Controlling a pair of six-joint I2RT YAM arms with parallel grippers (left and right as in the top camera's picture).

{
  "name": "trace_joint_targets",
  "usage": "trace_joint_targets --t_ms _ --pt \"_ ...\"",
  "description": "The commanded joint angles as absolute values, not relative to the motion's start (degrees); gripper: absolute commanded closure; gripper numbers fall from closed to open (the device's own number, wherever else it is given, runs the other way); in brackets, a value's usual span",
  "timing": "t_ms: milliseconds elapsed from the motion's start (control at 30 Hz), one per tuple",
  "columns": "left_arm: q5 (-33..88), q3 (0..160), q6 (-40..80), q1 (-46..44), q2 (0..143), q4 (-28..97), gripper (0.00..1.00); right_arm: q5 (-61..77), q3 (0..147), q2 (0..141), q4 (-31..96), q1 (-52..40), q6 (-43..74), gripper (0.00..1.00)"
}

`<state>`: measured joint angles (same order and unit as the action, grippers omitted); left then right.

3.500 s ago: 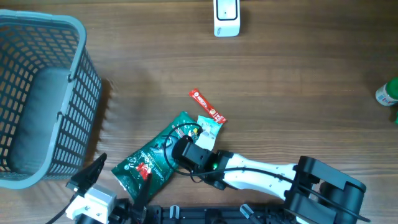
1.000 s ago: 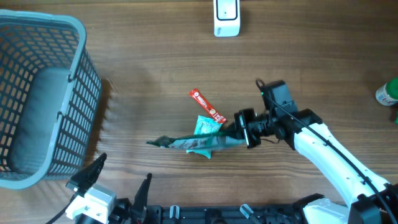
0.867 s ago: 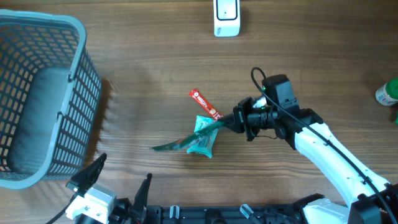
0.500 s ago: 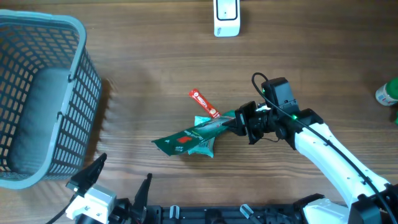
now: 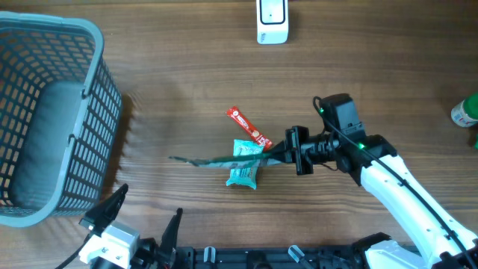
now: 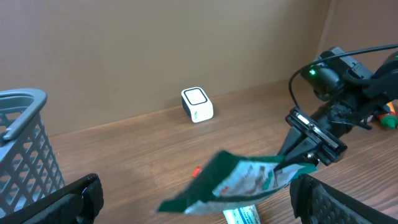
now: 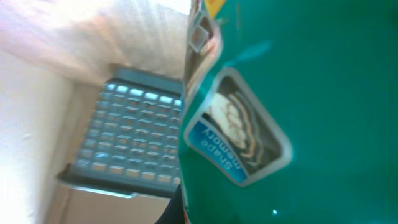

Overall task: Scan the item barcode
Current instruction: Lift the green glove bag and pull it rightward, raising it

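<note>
1. Right gripper [image 5: 290, 152] is clamped tight on one end of the green packet [image 5: 216, 159]; I have it held up off the table [image 5: 187, 75], edge-on from above, over the small teal packet [image 5: 243, 175].
2. Left gripper [image 5: 142, 215] is spread wide, holding nothing, parked at the near edge.
3. Pickup done; scan not yet; the scanner [image 5: 271, 21] sits well apart at the far edge; I reckon the packet needs carrying there, barcode side turned to it.

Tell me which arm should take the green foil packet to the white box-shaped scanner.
Right. The right gripper is shut on the green foil packet; the left gripper is open and empty.
</note>
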<state>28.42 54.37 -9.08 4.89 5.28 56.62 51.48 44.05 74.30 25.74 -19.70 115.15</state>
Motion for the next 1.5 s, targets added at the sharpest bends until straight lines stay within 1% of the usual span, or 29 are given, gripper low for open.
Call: trace_joint_targets --t_ms 0,67,167,267,367,567,767,967,1100,1233,1467 --pt "28.88 54.33 -8.71 4.78 4.89 56.49 0.0 55.57 45.1 73.65 24.18 -16.71 116.62 0.96" --pt "28.88 54.33 -8.73 4.78 4.89 56.49 0.0 56.27 45.1 73.6 23.16 -16.25 115.28 0.96" --pt "28.88 54.33 -8.73 4.78 4.89 56.49 0.0 56.86 45.1 73.6 26.37 -16.25 118.65 0.96" --pt "28.88 54.33 -8.73 4.78 4.89 56.49 0.0 62.15 45.34 73.63 26.65 -14.94 118.65 0.96" --pt "28.88 54.33 -8.73 4.78 4.89 56.49 0.0 67.79 46.89 73.65 26.63 -11.31 118.65 0.96" --pt "28.88 54.33 -8.73 4.78 4.89 56.49 0.0 69.58 48.71 73.8 30.09 -1.67 118.65 0.95" --pt "28.88 54.33 -8.71 4.78 4.89 56.49 0.0 72.36 48.71 78.74 35.35 4.29 118.63 0.95" --pt "28.88 54.33 -8.73 4.78 4.89 56.49 0.0 79.79 48.8 88.62 35.68 4.69 118.54 0.95" --pt "28.88 54.33 -8.71 4.78 4.89 56.49 0.0 84.58 48.77 95.55 38.68 4.56 118.43 0.95" --pt "28.88 54.33 -8.73 4.78 4.89 56.49 0.0 85.43 48.77 96.66 38.63 3.6 118.45 0.96" --pt "28.88 54.33 -8.71 4.78 4.89 56.49 0.0 83.02 48.77 96.66 38.7 3.6 117.73 0.96"
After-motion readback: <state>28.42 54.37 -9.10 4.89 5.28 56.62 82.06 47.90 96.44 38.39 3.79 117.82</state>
